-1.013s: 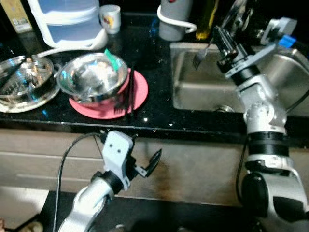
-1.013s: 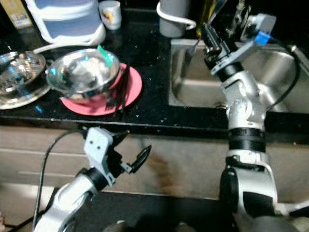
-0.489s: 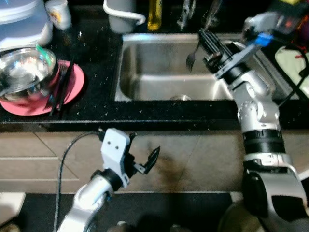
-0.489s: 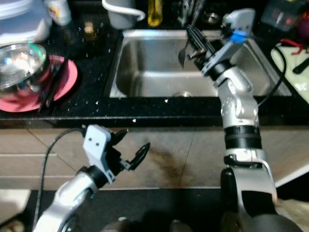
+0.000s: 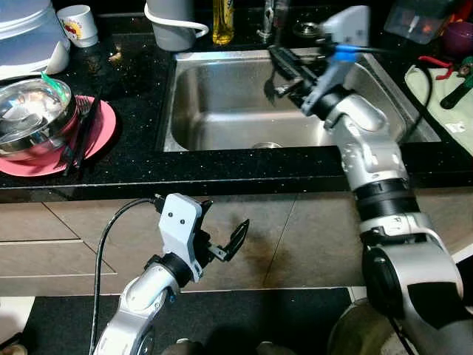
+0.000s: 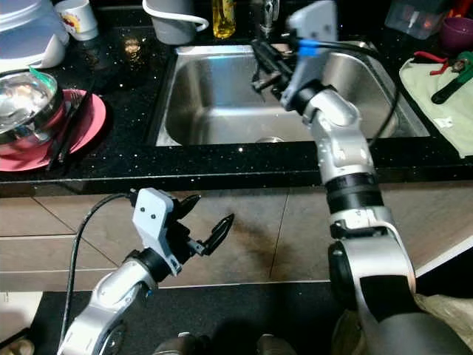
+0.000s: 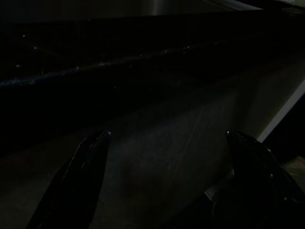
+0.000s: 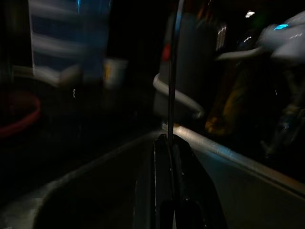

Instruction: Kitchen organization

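My right pincer [image 5: 284, 72] reaches out over the steel sink [image 5: 222, 111], its fingers pressed tight on the handle of a fork [image 8: 172, 71]. In my right wrist view the thin metal handle runs straight up from the closed fingertips, across the fingers, so the fork's long axis crosses the pincer's own direction. From my head, the fork hangs above the basin near its far rim, with the drain [image 5: 267, 146] below and nearer to me. My judgement is that the next move depends on this: the basin lies directly under the fork.

My left pincer [image 5: 222, 248] hangs idle low in front of the cabinet, fingers spread wide, well apart from the sink. On the black tabletop [image 5: 133, 111] to my left sits a metal bowl [image 5: 29, 118] on a pink plate [image 5: 96, 133].
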`<state>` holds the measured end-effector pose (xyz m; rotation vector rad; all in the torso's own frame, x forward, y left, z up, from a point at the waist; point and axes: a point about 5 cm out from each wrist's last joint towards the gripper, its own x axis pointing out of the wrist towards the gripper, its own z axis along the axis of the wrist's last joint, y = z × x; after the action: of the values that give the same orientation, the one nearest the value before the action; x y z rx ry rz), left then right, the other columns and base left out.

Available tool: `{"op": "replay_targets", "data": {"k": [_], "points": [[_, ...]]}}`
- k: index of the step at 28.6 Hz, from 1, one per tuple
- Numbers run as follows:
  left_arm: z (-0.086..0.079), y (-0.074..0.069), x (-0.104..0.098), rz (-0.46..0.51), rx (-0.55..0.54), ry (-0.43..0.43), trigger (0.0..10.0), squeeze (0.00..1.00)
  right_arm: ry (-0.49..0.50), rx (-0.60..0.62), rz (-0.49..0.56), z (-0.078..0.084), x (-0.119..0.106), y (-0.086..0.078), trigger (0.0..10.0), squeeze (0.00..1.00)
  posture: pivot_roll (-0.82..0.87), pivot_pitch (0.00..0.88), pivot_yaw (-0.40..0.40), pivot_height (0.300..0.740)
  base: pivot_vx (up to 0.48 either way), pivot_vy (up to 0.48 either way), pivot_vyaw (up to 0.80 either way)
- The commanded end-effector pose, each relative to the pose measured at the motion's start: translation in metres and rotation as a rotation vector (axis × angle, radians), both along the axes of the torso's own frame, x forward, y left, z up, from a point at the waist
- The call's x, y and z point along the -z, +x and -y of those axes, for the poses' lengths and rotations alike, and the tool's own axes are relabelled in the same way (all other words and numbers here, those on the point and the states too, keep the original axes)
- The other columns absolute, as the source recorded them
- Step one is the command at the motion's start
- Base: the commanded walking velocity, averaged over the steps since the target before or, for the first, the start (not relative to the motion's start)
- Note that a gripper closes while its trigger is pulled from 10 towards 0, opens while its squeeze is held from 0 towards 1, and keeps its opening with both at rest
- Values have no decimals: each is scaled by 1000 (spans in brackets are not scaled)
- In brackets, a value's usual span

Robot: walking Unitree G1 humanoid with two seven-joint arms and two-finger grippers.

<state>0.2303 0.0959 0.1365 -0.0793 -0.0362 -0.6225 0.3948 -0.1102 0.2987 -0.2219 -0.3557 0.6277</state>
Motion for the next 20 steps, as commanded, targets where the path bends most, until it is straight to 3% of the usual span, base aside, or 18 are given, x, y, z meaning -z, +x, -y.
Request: {"op": "replay_targets", "data": {"k": [1, 2, 3, 4, 13, 14, 19, 20], "points": [[0, -1, 6, -20, 5, 4, 10000, 0, -61, 8, 7, -6, 1, 2, 10000, 0, 19, 88, -54, 740, 0, 0, 0], [-2, -2, 7, -22, 2, 5, 10000, 0, -161, 29, -4, -14, 5, 6, 10000, 0, 22, 94, -58, 740, 0, 0, 0], [-2, -2, 7, -22, 2, 5, 10000, 0, -161, 29, -4, -14, 5, 6, 10000, 0, 22, 94, -58, 740, 0, 0, 0], [-5, -3, 7, -22, -3, 11, 10000, 0, -259, 49, -11, -21, 11, 10, 10000, 0, 24, 97, -60, 740, 0, 0, 0], [-5, -9, 4, -15, -8, 16, 10000, 0, -528, 58, -39, -52, 30, 16, 10000, 0, 37, 124, -83, 740, 0, 0, 0], [-3, -11, 2, -10, -5, 10, 10000, 0, -591, 87, -52, -58, 35, 17, 10000, 0, 41, 130, -91, 740, 0, 0, 0], [1, -15, 1, -5, -2, 1, 10000, 0, -680, 158, -25, -60, 39, 20, 10000, 0, 51, 140, -105, 740, 0, 0, 0], [2, -17, 0, -5, -1, -2, 10000, 0, -635, 190, -33, -59, 36, 22, 10000, 12, 52, 140, -108, 740, 0, 0, 0]]}}
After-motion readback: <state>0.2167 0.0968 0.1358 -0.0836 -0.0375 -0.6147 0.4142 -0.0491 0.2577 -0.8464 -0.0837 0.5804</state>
